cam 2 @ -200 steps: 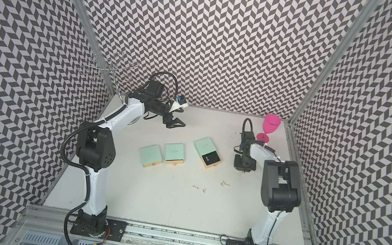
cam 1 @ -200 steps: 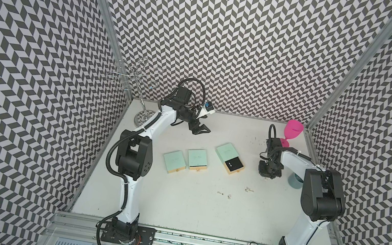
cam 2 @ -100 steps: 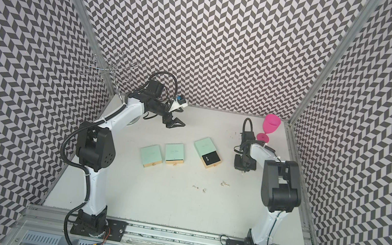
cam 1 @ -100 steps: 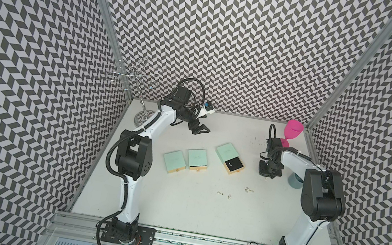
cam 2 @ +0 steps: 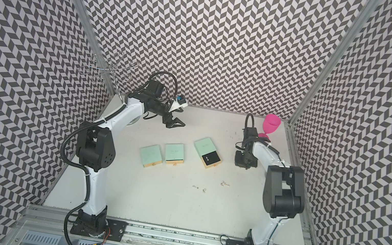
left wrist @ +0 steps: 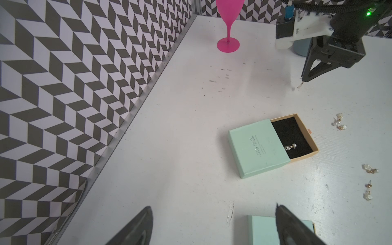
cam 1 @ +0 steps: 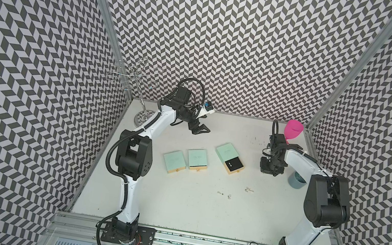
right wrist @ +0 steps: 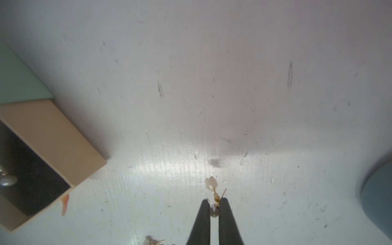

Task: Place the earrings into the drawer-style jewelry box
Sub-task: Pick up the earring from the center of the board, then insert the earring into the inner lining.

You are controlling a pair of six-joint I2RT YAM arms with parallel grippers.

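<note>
We have one earring (right wrist: 211, 184) pinched between the closed right gripper (right wrist: 214, 202) tips; next we carry it toward nine o'clock, over the open drawer (cam 1: 234, 165), and release gently; the left gripper (cam 1: 201, 130) gapes idle.

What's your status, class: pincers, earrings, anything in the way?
Right pincer shut on earring. Left pincer open, empty. Second earring in open drawer; loose earrings on table. Nothing blocking the drawer.

White table (cam 1: 175, 206) carries three mint boxes (cam 1: 197, 159), loose earrings (cam 1: 249, 190), pink goblet (cam 1: 294, 129), grey cup (cam 1: 297, 180), wire stand (cam 1: 141, 118).
</note>
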